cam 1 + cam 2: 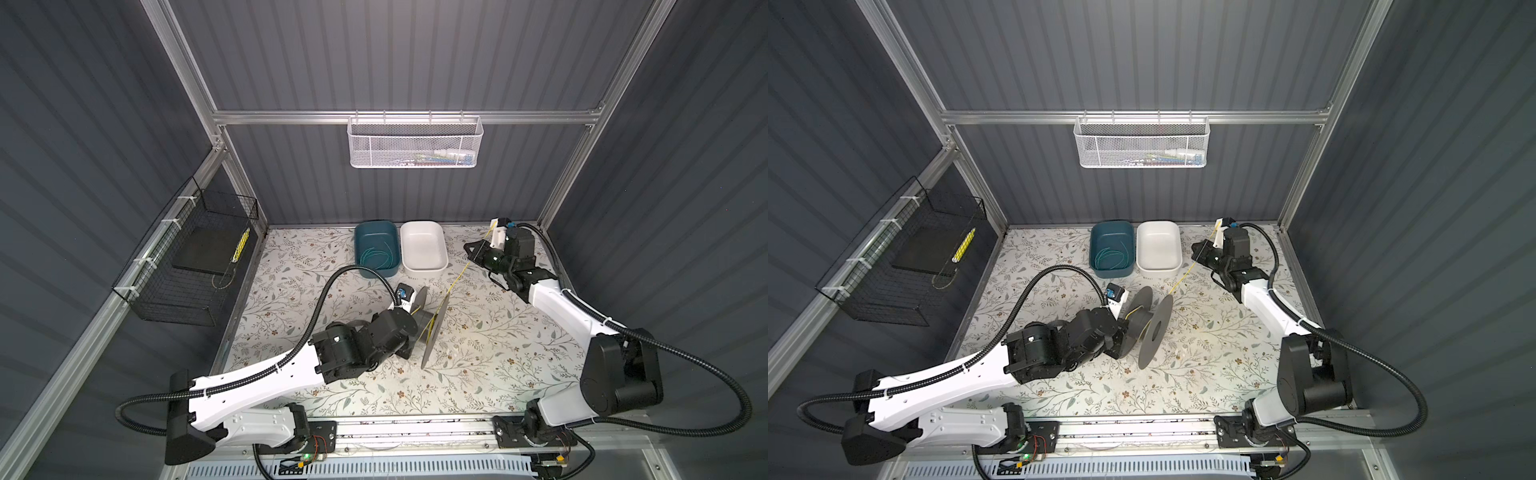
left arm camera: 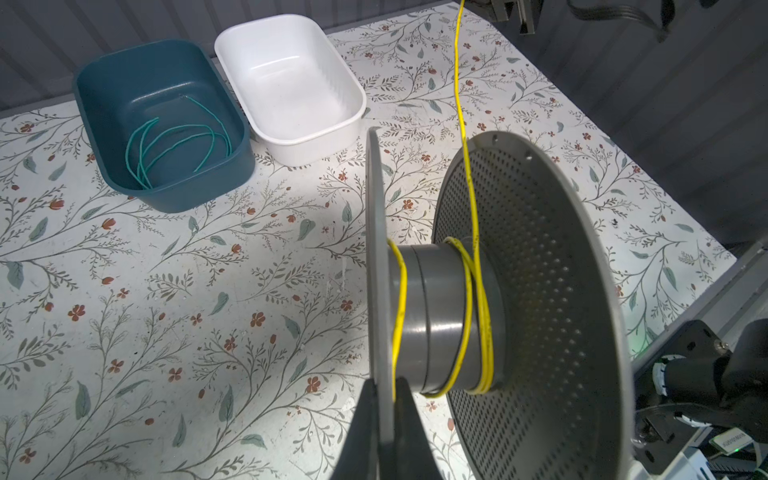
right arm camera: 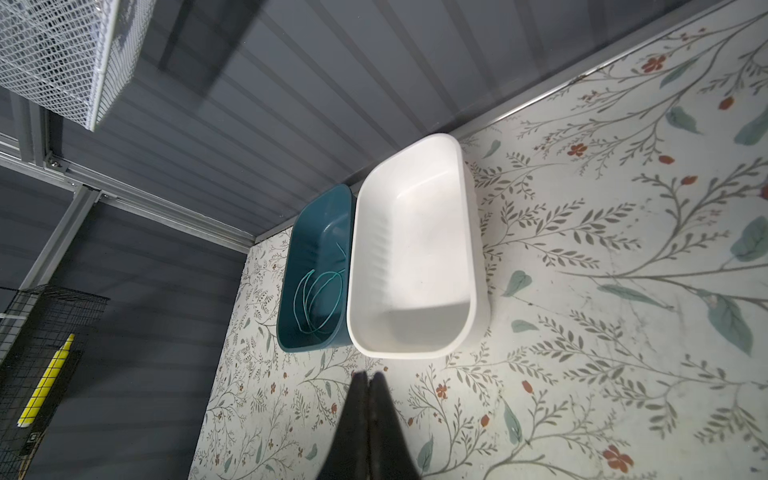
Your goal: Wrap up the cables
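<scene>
Left pincer (image 2: 384, 381) is clamped on one flange of the gray spool (image 2: 440, 316), near the middle of the floral surface (image 1: 478, 357). A few turns of the yellow cable (image 2: 468, 187) are wound on the hub. The rest is drawn taut to the right pincer (image 1: 473, 251), pressed together on it. The teal cable (image 2: 174, 141) is seen looped inside the teal bin (image 2: 199, 195); markings on the yellow strip (image 3: 50, 374) in the black wire basket (image 3: 62, 297) cannot be read.

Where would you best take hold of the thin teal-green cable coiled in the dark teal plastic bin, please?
Probably pinch the teal-green cable at its arched strands mid-floor, straight down from above, jaws across the wire: the dark teal bin has upright walls barring any sideways approach.
</scene>
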Tool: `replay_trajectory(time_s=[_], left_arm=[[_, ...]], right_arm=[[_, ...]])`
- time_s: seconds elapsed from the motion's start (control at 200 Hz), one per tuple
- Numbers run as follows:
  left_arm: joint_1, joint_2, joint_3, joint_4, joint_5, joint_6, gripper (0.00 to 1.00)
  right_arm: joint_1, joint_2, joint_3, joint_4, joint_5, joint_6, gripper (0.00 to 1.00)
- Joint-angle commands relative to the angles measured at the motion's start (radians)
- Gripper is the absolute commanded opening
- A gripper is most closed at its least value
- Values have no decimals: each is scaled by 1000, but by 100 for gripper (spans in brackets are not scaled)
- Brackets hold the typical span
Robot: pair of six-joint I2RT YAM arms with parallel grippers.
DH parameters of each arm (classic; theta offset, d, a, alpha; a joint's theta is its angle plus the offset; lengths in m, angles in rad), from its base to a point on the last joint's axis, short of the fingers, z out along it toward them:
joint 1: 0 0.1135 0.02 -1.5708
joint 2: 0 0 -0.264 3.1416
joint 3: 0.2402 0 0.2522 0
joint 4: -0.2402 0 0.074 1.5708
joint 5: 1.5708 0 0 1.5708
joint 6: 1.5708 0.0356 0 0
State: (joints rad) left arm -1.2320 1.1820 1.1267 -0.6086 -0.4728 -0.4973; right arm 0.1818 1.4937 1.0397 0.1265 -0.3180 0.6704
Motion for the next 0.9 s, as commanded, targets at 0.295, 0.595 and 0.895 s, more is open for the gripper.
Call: replay_trajectory(time_s=[0.295,0.595,0.895], left_arm=[[137,-171,56,11,144,-68,0],[205,-125,175,138,184,-117,0],[249,-66,224,279,86,-210,0]], right_arm=[[-34,-31,-129,155,79,22,0],[28,-102,-335,280,112,129,0],[178,-274,-537,332,265,259,0]])
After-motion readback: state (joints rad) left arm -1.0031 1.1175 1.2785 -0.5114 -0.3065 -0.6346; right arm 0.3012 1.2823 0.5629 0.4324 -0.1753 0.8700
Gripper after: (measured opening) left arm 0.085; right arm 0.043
